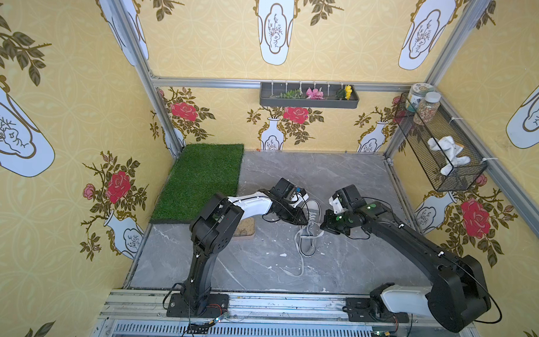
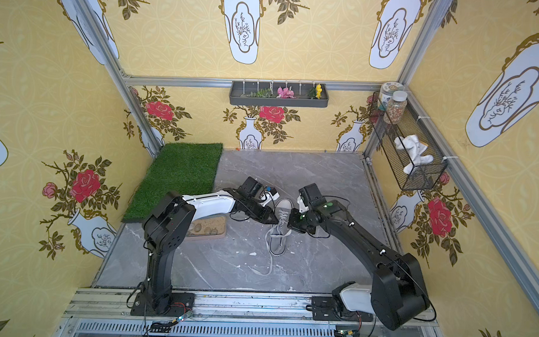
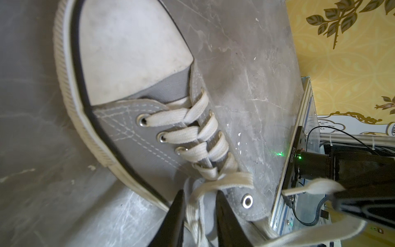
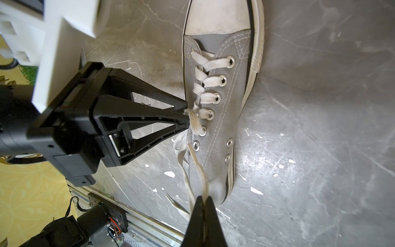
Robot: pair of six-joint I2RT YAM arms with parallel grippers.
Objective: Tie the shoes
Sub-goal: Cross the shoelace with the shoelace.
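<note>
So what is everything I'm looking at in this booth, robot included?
grey canvas sneaker: one, grey with white toe cap, mid-floor, toe toward the back wall.
flat pale-grey laces: one pair, off-white, untied, trailing toward the front.
green artificial grass mat: one, green, back-left floor corner.
tan oblong tray of pebbles: one, tan, just in front of that mat.
dark grey wall trough of artificial flowers: one, dark grey, back wall.
black wire basket: one, black, right wall; holds two jars and a white cloth bundle.
grey marble-look floor: one, grey, white flecks.
left gripper: one, black, jaws apart around a lace by the sneaker's tongue.
right gripper: one, black, shut on a lace end.
</note>
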